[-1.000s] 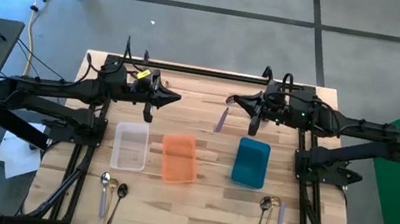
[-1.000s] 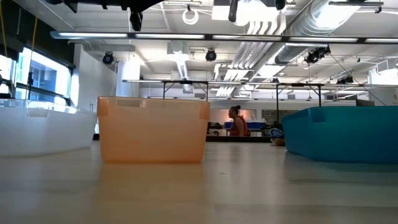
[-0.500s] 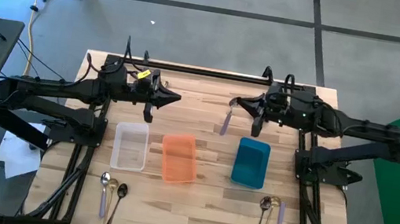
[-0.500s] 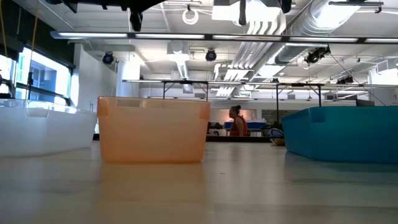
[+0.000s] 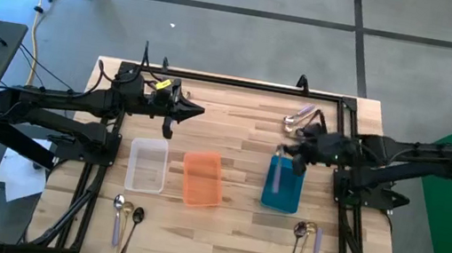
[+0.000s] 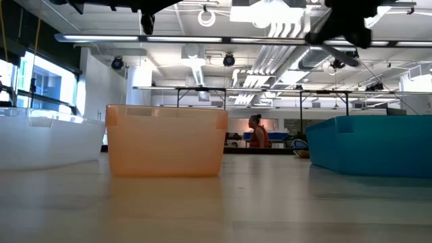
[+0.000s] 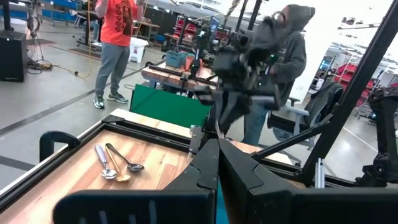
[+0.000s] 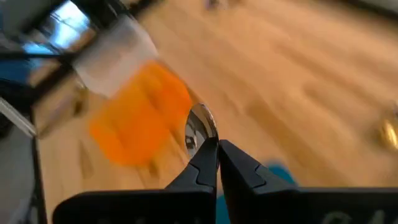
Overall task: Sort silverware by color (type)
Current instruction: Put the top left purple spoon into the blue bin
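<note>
The lilac-handled spoon [image 5: 278, 176] hangs over the blue tray [image 5: 284, 185], its bowl pinched in the closed right claw [image 8: 212, 144]. The pinch sits at the tip of the bowl, so a swing could twist the spoon loose; let go off-centre, it may clip the tray wall and land on the counter [image 5: 243, 134]. The other spoons lie in four groups: near the counter's front left [image 5: 126, 219], front right [image 5: 306, 244], back right, and back left. The left claw [image 5: 168, 123] waits closed and empty beyond the clear tray [image 5: 147, 165], with the orange tray [image 5: 201, 178] between the other two
</note>
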Robot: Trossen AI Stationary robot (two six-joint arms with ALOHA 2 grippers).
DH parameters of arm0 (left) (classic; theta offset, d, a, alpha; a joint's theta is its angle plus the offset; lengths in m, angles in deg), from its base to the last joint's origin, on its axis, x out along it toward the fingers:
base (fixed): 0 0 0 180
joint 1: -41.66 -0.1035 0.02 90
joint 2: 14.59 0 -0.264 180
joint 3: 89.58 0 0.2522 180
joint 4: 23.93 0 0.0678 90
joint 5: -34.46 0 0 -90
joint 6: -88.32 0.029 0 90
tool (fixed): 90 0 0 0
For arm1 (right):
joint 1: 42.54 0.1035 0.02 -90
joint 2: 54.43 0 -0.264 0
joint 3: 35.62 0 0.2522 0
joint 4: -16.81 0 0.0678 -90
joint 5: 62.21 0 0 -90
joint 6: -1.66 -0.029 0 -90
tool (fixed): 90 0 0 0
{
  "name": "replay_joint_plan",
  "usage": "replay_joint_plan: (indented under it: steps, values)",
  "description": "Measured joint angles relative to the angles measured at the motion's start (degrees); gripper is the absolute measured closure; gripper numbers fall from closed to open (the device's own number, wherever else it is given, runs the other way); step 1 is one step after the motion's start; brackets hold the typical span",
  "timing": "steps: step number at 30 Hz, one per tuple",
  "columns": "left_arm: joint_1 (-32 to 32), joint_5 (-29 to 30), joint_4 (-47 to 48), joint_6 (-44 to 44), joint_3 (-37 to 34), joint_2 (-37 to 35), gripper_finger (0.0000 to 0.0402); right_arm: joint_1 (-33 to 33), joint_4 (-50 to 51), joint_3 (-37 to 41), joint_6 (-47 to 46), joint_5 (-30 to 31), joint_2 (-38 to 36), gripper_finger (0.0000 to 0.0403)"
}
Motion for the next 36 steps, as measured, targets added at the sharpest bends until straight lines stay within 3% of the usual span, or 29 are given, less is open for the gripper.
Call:
replay_joint_plan:
  steps: [5, 15, 36]
  values:
    - [0.0, 0.0, 0.0, 0.0, 0.0, 0.0, 0.0402, 2.9, 13.4, 2.6, -11.5, 5.2, 0.4, 0.0403]
    - [0.0, 1.1, 0.0, 0.0, 0.0, 0.0, 0.0401, 2.9, -1.1, 16.4, -22.1, -1.9, 1.4, 0.0403]
    - [0.0, 3.1, 0.1, 0.0, 0.0, 0.0, 0.0401, 0.5, -7.5, 17.8, -21.0, -7.0, 12.9, 0.0403]
